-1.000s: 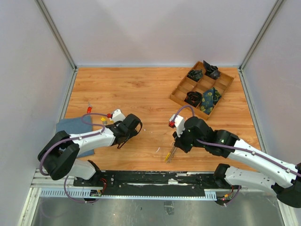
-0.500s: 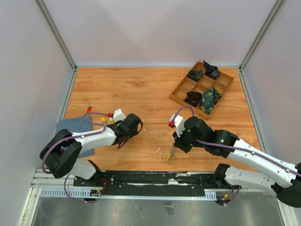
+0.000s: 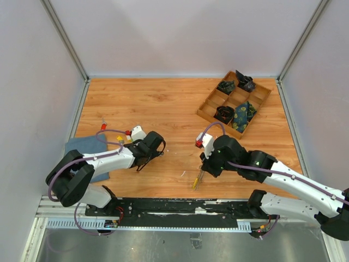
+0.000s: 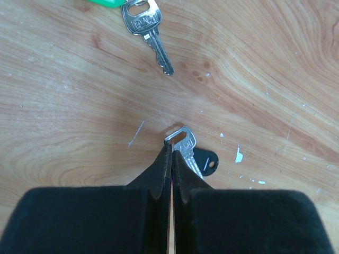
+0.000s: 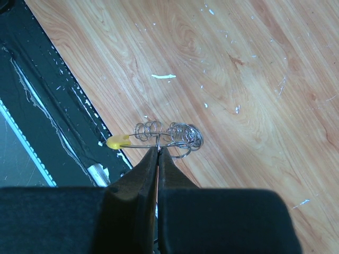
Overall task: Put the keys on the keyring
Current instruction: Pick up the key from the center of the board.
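Observation:
My left gripper [image 4: 171, 151] is shut on a small silver key [image 4: 183, 142] with a black plastic tag [image 4: 206, 159], low over the wood. A second silver key [image 4: 148, 29] with a green head lies further ahead. In the top view the left gripper [image 3: 160, 154] is left of centre. My right gripper [image 5: 158, 151] is shut on the keyring [image 5: 169, 136], a thin wire with a yellow sleeve [image 5: 119, 141] and several small rings strung on it. In the top view the keyring [image 3: 195, 182] hangs near the table's front edge. Red-headed [image 3: 103, 126] and yellow-headed [image 3: 120, 138] keys lie at the left.
A blue cloth [image 3: 87, 150] lies at the left under the left arm. A wooden divided tray [image 3: 210, 103] holding dark rolled fabric bundles stands at the back right. The black front rail [image 5: 47, 95] runs just in front of the keyring.
The left gripper has closed on the key. The right gripper and keyring have barely moved.

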Action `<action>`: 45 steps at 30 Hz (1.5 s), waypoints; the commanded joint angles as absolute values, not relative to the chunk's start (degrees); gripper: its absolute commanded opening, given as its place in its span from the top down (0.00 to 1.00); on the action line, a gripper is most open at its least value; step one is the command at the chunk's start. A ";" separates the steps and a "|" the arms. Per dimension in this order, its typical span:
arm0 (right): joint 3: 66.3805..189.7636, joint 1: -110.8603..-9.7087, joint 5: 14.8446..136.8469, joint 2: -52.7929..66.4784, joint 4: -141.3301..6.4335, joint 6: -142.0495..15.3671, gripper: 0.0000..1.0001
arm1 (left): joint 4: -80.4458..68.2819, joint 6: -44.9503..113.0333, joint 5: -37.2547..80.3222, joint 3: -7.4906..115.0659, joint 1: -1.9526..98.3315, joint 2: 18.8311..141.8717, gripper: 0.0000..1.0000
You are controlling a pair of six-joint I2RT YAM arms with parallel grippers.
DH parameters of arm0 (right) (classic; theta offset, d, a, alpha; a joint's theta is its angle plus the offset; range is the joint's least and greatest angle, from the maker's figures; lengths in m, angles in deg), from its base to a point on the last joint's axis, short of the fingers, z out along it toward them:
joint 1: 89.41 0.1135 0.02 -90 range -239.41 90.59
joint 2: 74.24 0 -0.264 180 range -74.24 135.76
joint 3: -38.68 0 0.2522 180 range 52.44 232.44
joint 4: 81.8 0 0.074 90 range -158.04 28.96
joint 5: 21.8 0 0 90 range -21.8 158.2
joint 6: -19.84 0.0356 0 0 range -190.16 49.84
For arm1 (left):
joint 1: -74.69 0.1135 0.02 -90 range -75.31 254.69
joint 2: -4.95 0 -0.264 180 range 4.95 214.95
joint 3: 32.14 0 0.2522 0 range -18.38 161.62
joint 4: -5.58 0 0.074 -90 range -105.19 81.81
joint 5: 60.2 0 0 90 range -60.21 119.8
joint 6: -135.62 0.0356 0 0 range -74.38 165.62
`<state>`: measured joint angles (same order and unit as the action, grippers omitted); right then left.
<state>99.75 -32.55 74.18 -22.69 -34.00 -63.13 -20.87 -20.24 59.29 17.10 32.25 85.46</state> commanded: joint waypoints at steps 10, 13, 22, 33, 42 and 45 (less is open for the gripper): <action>106.85 -31.67 68.45 -22.57 -27.85 -66.25 0.95 | -11.16 4.82 53.08 13.65 32.85 64.85 0.99; 108.75 -31.71 70.40 -21.30 -26.26 -65.92 0.96 | -9.03 13.53 46.49 13.67 32.84 60.26 0.99; 114.83 -31.67 75.83 -15.48 -22.39 -63.13 0.99 | -22.54 27.92 43.90 24.48 32.81 61.22 1.00; 114.92 -31.58 74.63 -16.81 -22.13 -60.49 1.00 | -41.85 21.34 54.22 37.35 31.95 80.56 0.99; 111.65 -31.48 74.53 -19.43 -23.89 -59.37 0.99 | -35.94 24.87 35.93 35.51 33.40 76.68 0.99; 111.39 -31.49 75.33 -18.86 -24.47 -59.20 0.99 | -39.37 21.50 49.21 37.02 28.42 77.13 0.99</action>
<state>112.10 -32.11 74.29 -18.69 -24.08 -60.75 -38.10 23.34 43.62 35.53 32.19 78.24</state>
